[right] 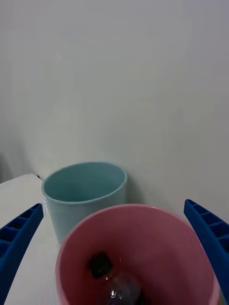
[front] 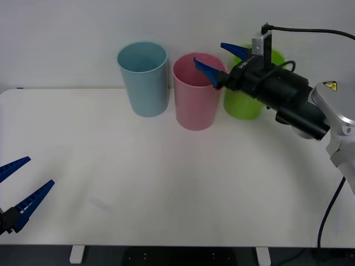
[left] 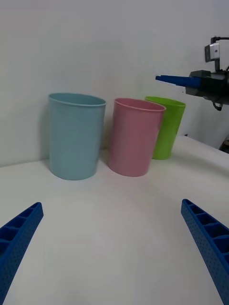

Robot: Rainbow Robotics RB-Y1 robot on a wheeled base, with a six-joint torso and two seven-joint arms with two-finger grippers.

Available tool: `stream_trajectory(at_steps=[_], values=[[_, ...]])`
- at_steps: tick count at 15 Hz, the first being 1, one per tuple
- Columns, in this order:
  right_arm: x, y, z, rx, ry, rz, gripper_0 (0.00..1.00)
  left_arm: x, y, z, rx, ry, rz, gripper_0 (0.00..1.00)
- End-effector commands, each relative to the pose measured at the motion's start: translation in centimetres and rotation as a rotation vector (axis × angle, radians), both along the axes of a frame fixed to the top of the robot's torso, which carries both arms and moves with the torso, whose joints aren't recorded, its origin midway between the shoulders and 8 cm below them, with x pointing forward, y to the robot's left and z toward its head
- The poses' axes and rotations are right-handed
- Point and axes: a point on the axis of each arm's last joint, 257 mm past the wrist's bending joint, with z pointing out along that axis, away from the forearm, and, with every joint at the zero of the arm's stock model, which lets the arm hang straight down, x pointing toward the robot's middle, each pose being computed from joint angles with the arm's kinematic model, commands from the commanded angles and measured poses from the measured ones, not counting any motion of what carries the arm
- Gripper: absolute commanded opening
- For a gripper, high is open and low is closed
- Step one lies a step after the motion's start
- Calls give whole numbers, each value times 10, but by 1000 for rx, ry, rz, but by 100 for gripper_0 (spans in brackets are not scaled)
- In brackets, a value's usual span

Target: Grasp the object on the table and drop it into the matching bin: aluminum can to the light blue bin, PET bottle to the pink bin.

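Note:
The PET bottle (right: pixel 114 281), clear with a black cap, lies inside the pink bin (front: pixel 195 100) (right: pixel 143 224) (left: pixel 133 138). My right gripper (front: pixel 221 62) (right: pixel 114 248) (left: pixel 169 79) hovers open just above that bin's rim, nothing between its blue fingers. The light blue bin (front: pixel 143 79) (right: pixel 83 198) (left: pixel 75 136) stands just left of the pink one at the back of the white table (front: pixel 166 183). My left gripper (front: pixel 18 191) (left: pixel 112 248) is held open well above the table's front left corner, far from the bins.
A lime green bin (front: pixel 247 100) (left: pixel 167 126) stands to the right of the pink bin, partly behind my right arm. A plain wall rises right behind the three bins. The wide middle and front of the table is bare white surface.

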Motion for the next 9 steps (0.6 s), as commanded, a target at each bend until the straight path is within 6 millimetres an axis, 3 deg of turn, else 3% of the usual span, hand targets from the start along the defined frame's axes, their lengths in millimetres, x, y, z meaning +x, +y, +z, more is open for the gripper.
stream_trajectory(at_steps=[1,5,9], values=[[-32,-7,-4,12,-10,41,100,0,0,0,0,0,0,100],[-76,-26,-22,-7,-21,62,100,0,0,0,0,0,0,100],[-107,-48,-40,-23,-27,83,100,0,0,0,0,0,0,100]])
